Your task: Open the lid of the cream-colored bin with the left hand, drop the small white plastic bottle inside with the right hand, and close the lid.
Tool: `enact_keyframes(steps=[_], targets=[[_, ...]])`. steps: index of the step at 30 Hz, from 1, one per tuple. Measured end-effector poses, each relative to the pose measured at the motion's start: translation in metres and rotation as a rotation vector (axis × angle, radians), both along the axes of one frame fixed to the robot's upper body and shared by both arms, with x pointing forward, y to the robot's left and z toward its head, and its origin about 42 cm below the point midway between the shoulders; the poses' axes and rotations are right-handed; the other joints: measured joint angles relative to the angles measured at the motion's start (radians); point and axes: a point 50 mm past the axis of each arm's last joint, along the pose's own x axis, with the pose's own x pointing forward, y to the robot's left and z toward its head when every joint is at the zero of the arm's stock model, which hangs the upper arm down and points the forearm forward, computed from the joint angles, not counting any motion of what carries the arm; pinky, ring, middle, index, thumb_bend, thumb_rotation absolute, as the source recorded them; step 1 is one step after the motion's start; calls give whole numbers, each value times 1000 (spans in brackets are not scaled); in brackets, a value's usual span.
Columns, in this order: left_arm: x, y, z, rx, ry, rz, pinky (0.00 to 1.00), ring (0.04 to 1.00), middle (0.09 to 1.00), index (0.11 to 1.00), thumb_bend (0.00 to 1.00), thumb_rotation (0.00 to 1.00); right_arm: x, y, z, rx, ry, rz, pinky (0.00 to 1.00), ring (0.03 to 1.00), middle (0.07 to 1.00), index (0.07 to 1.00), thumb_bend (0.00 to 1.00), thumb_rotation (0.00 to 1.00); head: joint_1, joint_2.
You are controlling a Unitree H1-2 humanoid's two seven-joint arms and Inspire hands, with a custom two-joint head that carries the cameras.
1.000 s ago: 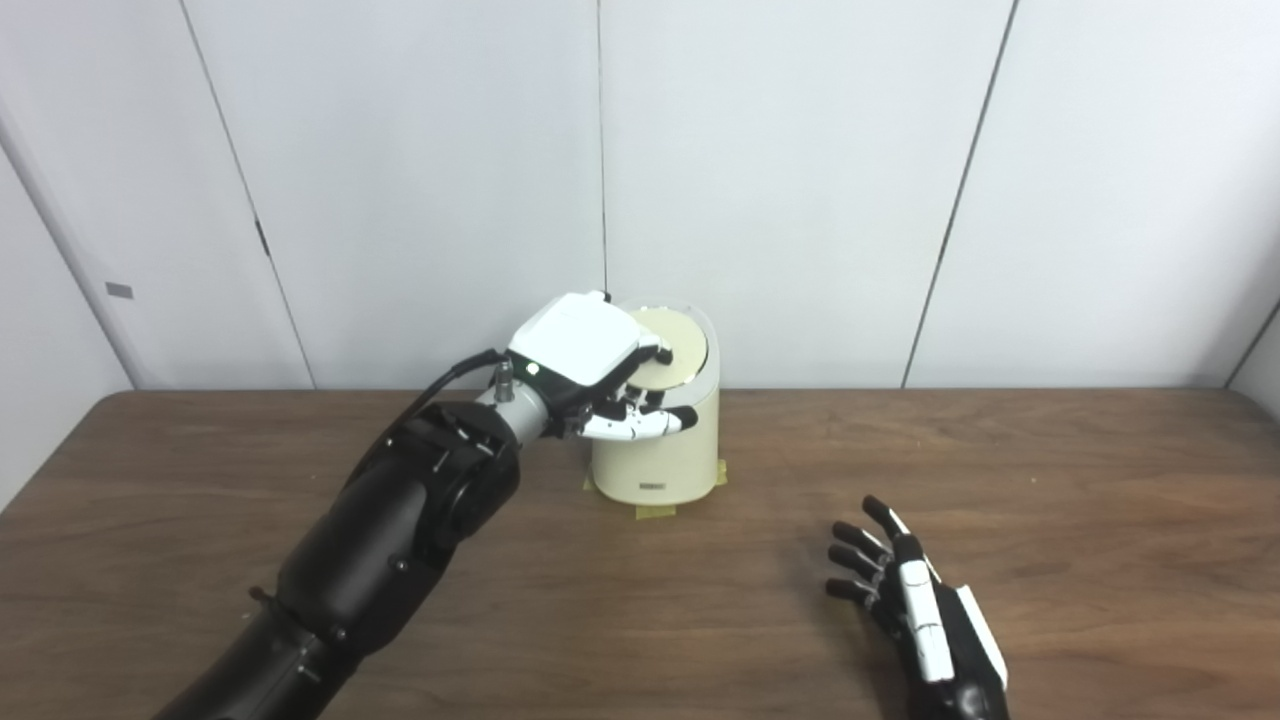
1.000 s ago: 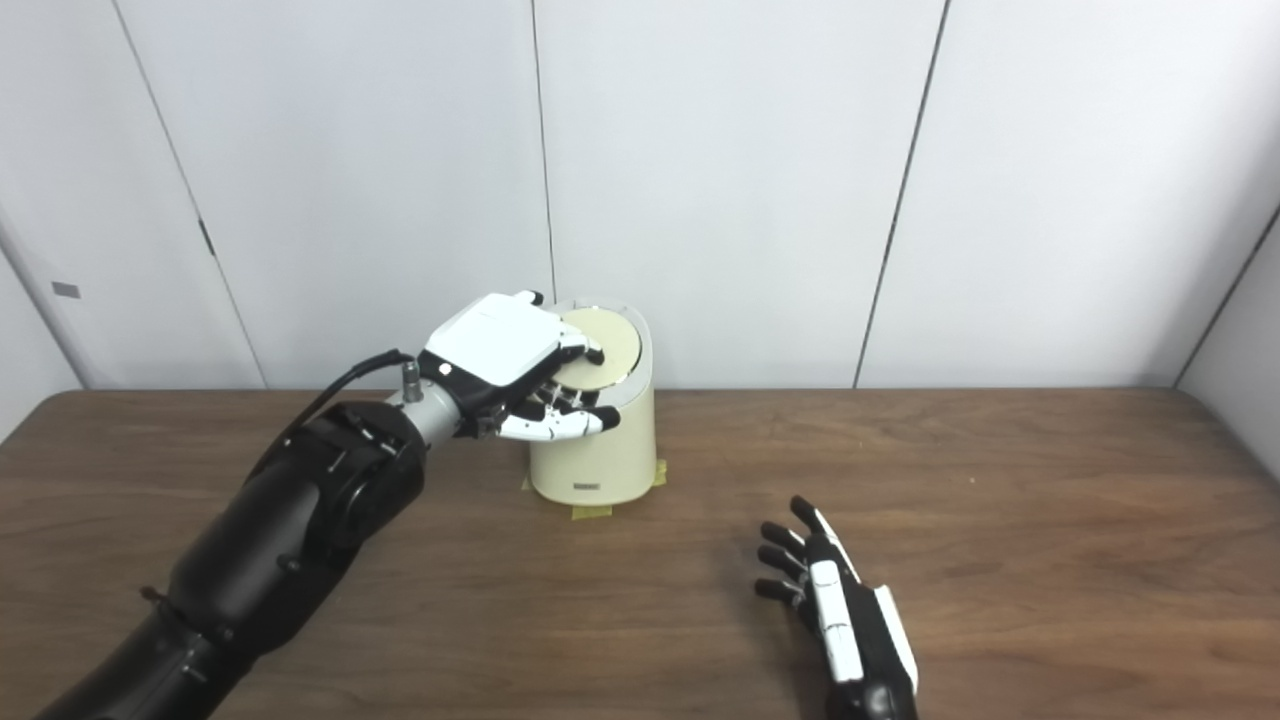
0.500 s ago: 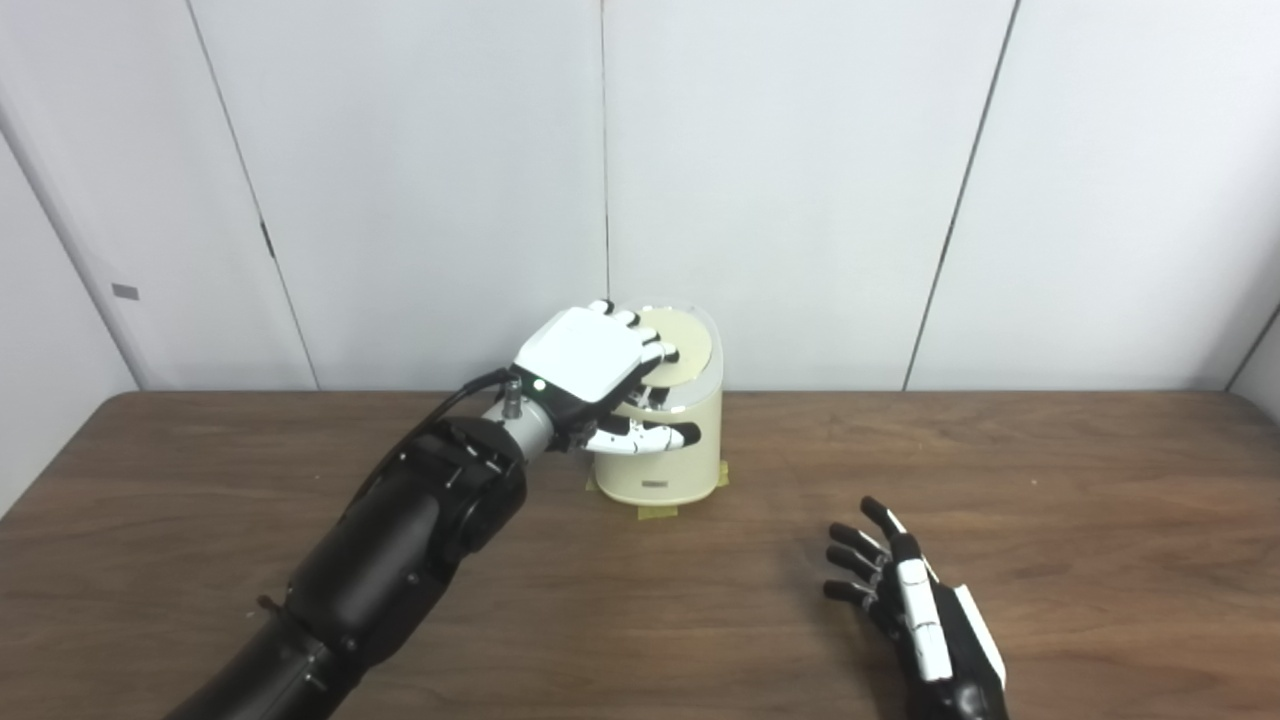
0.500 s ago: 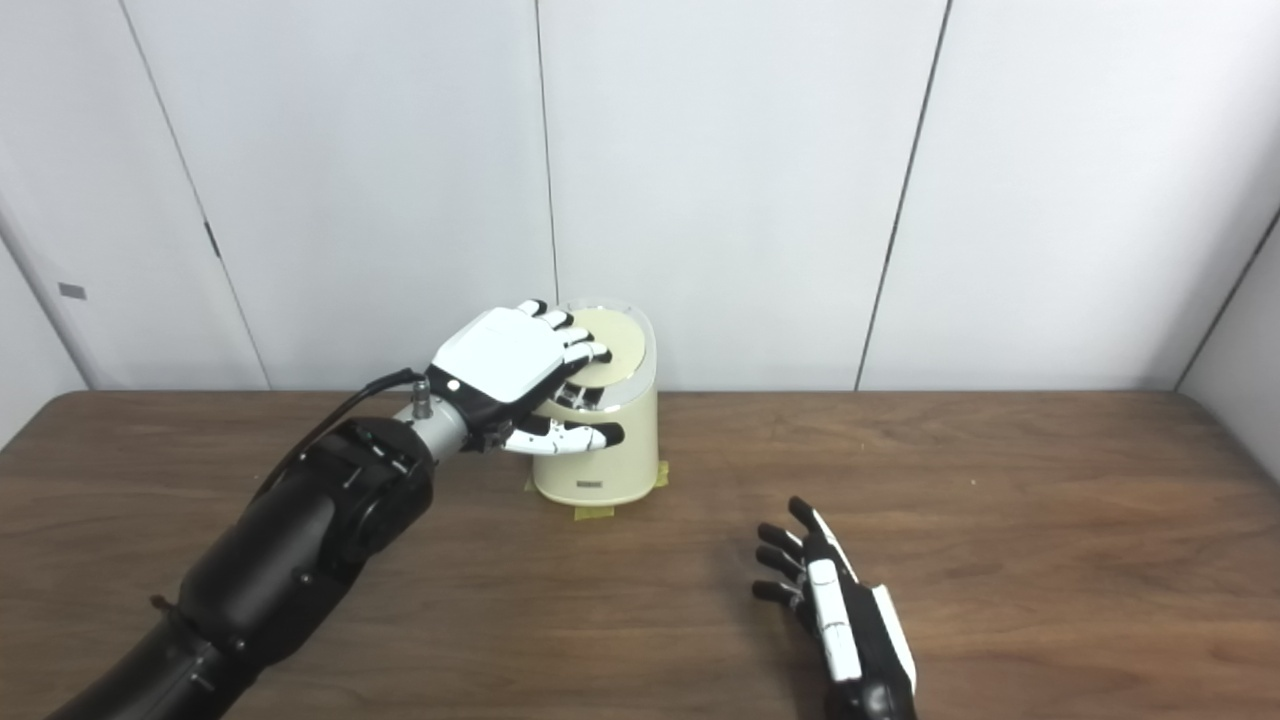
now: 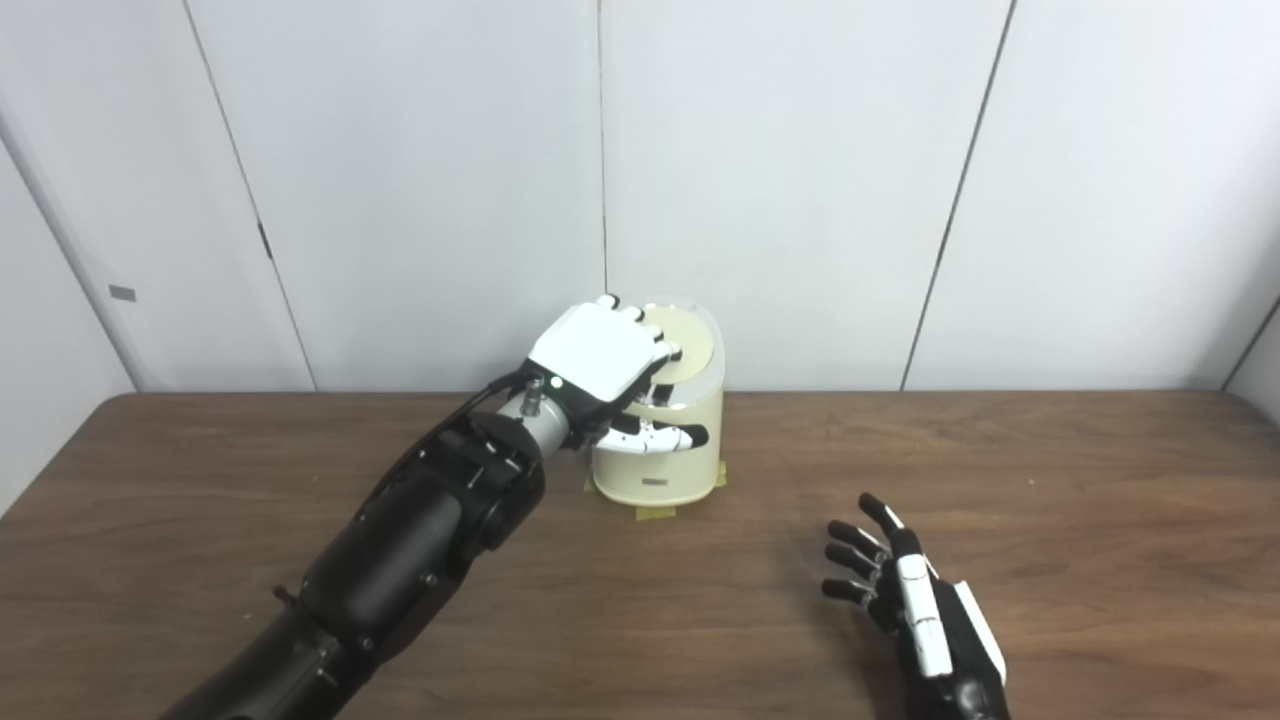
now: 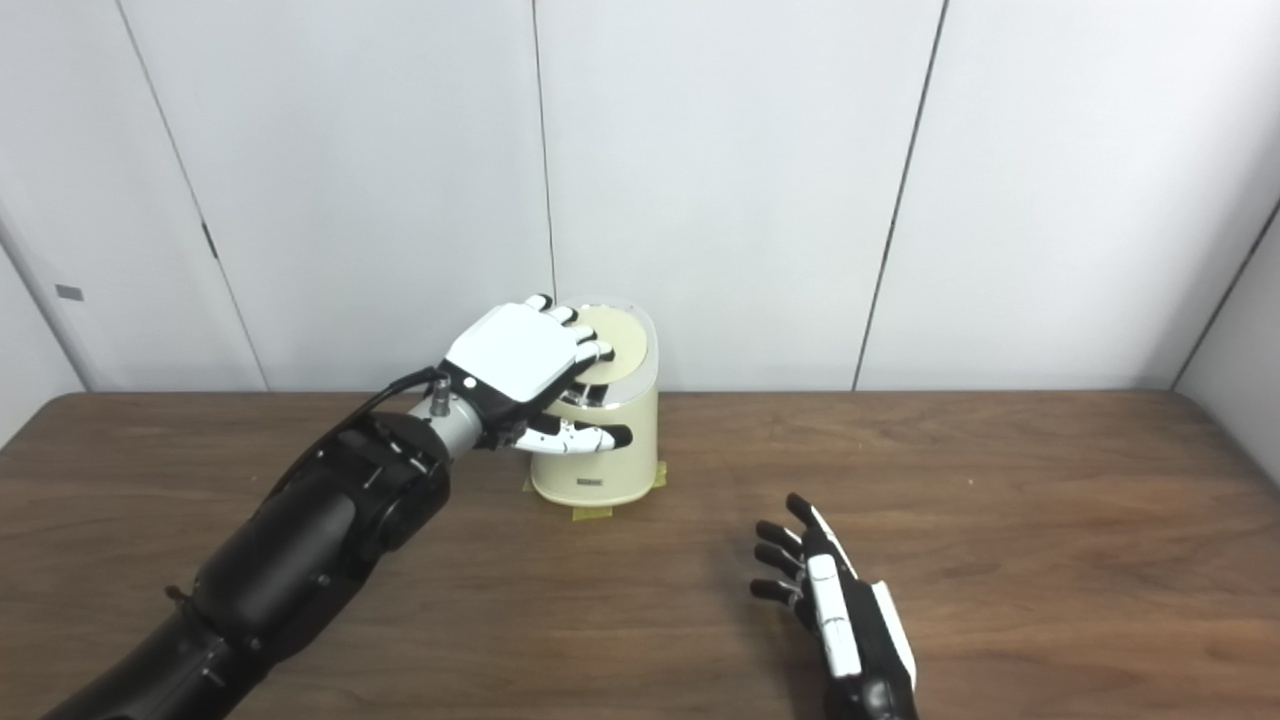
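Left hand [image 5: 600,352] laid palm-down over the lid [image 5: 690,345] of the cream bin [image 5: 665,455] at frame centre, fingers spread, gripping nothing, seemingly to press it shut. Right hand [image 5: 915,600] lower right, splayed and unladen above the tabletop [image 5: 1050,480]. No bottle visible; presumably inside.

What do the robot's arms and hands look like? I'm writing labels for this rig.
Both arms are glossy black shells. The left hand has a white back plate, white fingers with black tips, a silver wrist collar and a black cable. The right hand is black with white strips.
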Motion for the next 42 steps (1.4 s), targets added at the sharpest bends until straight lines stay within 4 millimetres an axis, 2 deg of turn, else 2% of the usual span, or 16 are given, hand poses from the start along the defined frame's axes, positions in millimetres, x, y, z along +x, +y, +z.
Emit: enact_keyframes(steps=[12, 22, 35, 39, 42], targets=[[-5, 1, 7, 24, 7, 4, 1000, 905, 846, 786, 665, 1000, 1, -3, 1, -19, -4, -13, 677, 801, 816, 920, 523, 1000, 0, 15], [-5, -1, 7, 36, -2, 15, 1000, 895, 832, 757, 679, 1000, 1, -8, 1, -22, -2, -18, 674, 796, 809, 916, 532, 1000, 2, 20], [-6, -2, 4, 28, 5, 18, 998, 898, 837, 775, 702, 1000, 1, -8, 1, -25, -1, -17, 685, 794, 808, 916, 536, 1000, 0, 20], [-8, -1, 4, 14, 5, 26, 1000, 922, 862, 810, 680, 1000, 1, -8, 1, -24, 0, -18, 677, 793, 808, 915, 536, 1000, -3, 20], [-17, 3, 4, -16, 16, 41, 1000, 908, 855, 811, 645, 1000, 1, -9, 1, -23, 0, -18, 689, 806, 816, 917, 540, 1000, -2, 23]])
